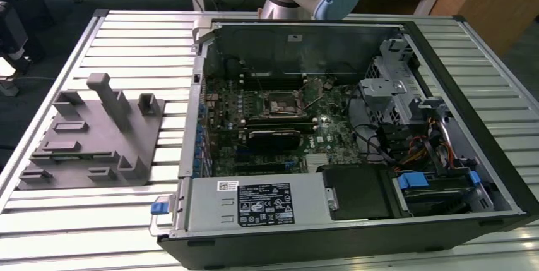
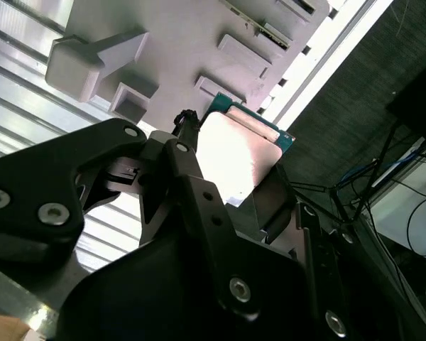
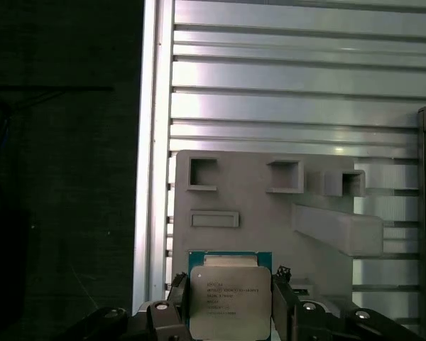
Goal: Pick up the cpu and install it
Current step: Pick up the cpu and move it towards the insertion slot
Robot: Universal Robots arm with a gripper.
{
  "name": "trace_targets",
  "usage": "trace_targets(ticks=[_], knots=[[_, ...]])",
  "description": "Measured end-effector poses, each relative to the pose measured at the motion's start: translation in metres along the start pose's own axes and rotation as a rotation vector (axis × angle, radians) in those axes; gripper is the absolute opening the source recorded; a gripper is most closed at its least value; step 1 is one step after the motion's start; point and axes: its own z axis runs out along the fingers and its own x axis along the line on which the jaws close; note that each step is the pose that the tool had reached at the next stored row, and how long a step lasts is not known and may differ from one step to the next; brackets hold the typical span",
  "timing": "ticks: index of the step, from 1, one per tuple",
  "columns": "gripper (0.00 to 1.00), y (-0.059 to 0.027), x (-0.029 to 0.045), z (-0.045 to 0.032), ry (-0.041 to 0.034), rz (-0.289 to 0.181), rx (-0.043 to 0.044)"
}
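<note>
the cpu, a small thin square chip with a pale silver metal top and a green rim (image 3: 229,291), lies directly between the two black fingers (image 3: 179,311) of the gripper (image 3: 229,316) in the first wrist view. one finger stands against each of two opposite edges. no gap shows on either side, so i judge the fingers clamped on the chip rather than merely straddling it. the second wrist view agrees: the cpu (image 2: 236,145) is centred in the gripper (image 2: 231,169), with a dark pad overlapping one edge and the other fingertip at the opposite one.

the chip lies flat, its top towards the wrist and its edges square to the fingers. under it is the grey plastic block with upright posts and shallow rectangular pockets (image 3: 270,213). one green corner of the chip overhangs the block's edge in the second wrist view, which suggests the chip is lifted clear, though i cannot be sure.

in the exterior view the block (image 1: 84,138) rests on the ribbed aluminium table (image 1: 126,37). the open black computer case (image 1: 438,43) stands just beside it on the exterior view's right. the square socket on the green motherboard (image 1: 282,102) is well apart from the block, deep inside the case.
</note>
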Motion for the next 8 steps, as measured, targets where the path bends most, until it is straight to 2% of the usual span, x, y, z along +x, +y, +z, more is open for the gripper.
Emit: trace_targets(ticks=[8], knots=[[0.55, 0.0005, -0.0004, -0.0090, -0.0011, 0.000, 0.0000]])
